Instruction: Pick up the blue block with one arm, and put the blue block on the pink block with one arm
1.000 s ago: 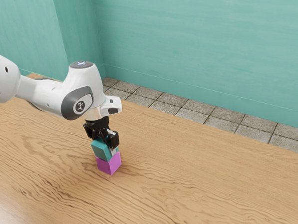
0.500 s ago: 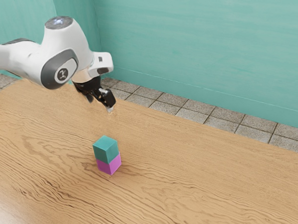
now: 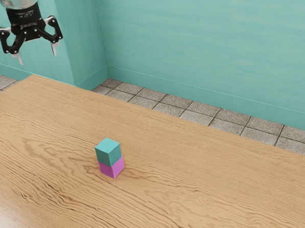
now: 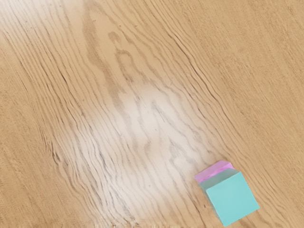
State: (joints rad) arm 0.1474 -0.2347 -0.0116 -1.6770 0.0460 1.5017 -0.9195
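The blue block (image 3: 108, 151), teal in shade, rests squarely on top of the pink block (image 3: 112, 168) near the middle of the wooden table (image 3: 201, 167). My gripper (image 3: 34, 54) hangs high at the exterior view's upper left, far above and away from the stack, open with nothing between its fingers. From the wrist camera the blue block (image 4: 232, 198) shows from above with a strip of the pink block (image 4: 213, 171) peeking out beneath it.
A teal wall and a strip of grey floor tiles (image 3: 218, 120) lie beyond the table's far edge. Bare wood surrounds the stack on all sides.
The gripper let go of the blue block on the pink block, then rose and drew back to the exterior view's upper left. The stack stayed put.
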